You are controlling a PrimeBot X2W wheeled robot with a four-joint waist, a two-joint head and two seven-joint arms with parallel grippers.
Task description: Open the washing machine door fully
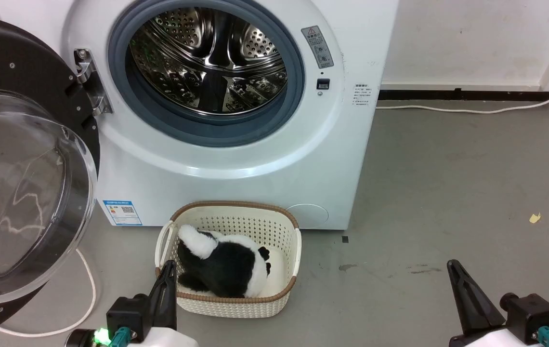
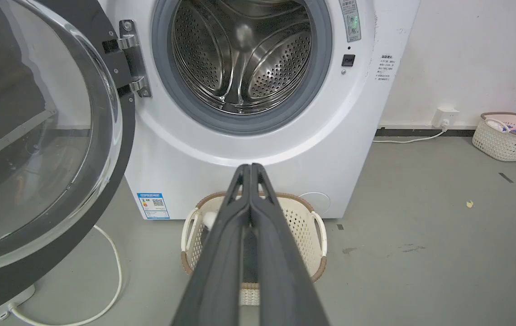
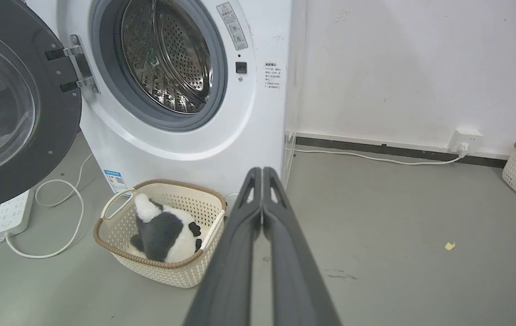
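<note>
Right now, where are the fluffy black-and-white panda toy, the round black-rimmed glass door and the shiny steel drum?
Fluffy black-and-white panda toy (image 1: 226, 272): head view, black back.
Round black-rimmed glass door (image 1: 14, 193): head view, clear bulge.
Shiny steel drum (image 1: 255, 46): head view, holed inner wall.

Bright, even indoor light, soft and diffuse, with no hard-edged shadows. The grey floor (image 1: 448, 183) shows only a faint shadow around the basket (image 1: 274, 289). The steel drum (image 1: 212, 62) glints with many small white highlights. The clear glass of the washing machine door (image 1: 14, 193) carries pale, streaky reflections. The head view is sharp throughout. Both wrist views are wide-angle and bend straight lines near their edges, so the washing machine (image 2: 249, 136) seems to bulge. A small green light (image 1: 102, 334) glows at the head view's bottom edge
</note>
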